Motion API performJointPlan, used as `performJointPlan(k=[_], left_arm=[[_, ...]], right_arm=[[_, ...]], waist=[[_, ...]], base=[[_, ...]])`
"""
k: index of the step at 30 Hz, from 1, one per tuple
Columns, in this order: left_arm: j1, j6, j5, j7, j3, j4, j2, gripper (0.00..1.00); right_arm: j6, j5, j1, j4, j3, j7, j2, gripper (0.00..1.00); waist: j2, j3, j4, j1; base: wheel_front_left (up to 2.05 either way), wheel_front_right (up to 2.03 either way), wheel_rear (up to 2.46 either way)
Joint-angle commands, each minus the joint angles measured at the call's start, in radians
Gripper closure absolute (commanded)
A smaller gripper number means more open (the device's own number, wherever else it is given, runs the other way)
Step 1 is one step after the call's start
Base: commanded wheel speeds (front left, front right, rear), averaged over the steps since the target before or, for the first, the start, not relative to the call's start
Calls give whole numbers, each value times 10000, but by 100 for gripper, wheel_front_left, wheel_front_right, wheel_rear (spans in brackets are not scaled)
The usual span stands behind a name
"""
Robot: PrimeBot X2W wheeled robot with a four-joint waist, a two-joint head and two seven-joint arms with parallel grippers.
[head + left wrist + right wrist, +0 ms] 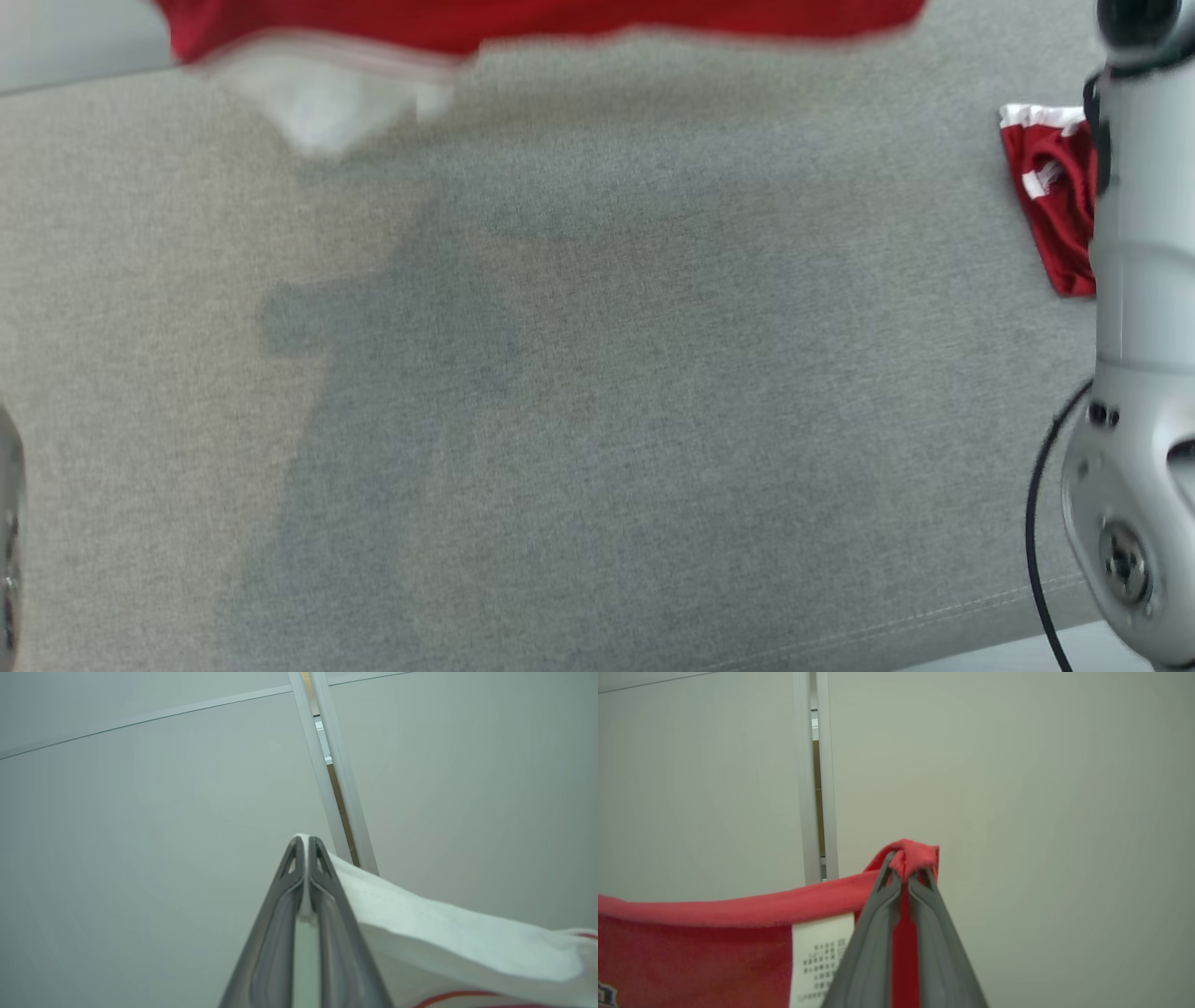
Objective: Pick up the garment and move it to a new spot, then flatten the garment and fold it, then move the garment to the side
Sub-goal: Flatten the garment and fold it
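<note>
Over the grey cloth surface (pixel 597 420): the garment (pixel 541 23), red with a white part (pixel 327 103), hangs blurred at the top edge of the head view, clear of the surface. Its shadow falls across the middle.
Left gripper (pixel 307 842): fingers pressed together on a white edge of the garment. Cloth shows between the tips and trails off to one side.
Right gripper (pixel 906 870): fingers clamped on a bunched red hem, with a white care label (pixel 822 956) just beside them.
Span between grips: the red hem runs fairly taut away from the right gripper. How evenly the whole piece hangs cannot be told.
Background, wrist views: pale wall panels (pixel 140 812) with an upright seam.
Other item: a second red-and-white cloth (pixel 1050 196) lies crumpled at the right of the surface, next to the right forearm (pixel 1134 280).
Step in hand (judgement): pick-up and carry to a new spot. Both arms hold the garment aloft and it is not yet laid down.
Next move calls for: lowering both grips together over the open middle of the surface, with the held edge stretched so the cloth lands flat, well apart from the second cloth.
Risk: an uneven or slack drop would likely leave creases to smooth before folding.
</note>
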Motion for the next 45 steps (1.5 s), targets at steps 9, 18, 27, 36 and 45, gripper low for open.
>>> performJointPlan(k=[9, 18, 27, 36, 45], left_arm=[[-899, -261, -75, -2751, -380, 2680, -1198, 100], [1158, -722, -548, -3498, -397, 2974, -1617, 100], [3832, -870, -1092, -3514, 370, 681, -1256, 100], [6778, -651, -1300, -3519, 951, -1995, -1159, 100], [10525, -424, -1601, -3520, 1394, -4290, -1484, 100]], right_arm=[[-15, -1846, -2172, 4198, -419, -1505, 314, 100], [-15, -1709, -1173, 5474, -733, -1848, 350, 100], [-17, -123, 606, 4333, -296, -1839, 355, 100], [-17, 1002, 2637, 2815, -5, -1839, 255, 100], [-17, 1795, 5748, 949, 150, -1840, 311, 100]], waist=[[0, 2764, 1202, -1], [0, 3517, 1478, -1], [0, 3054, 1059, -1], [0, 2298, 925, -1], [0, 759, 806, -1]], base=[[0, 0, 0], [0, 0, 0], [0, 0, 0], [0, 0, 0], [0, 0, 0]])
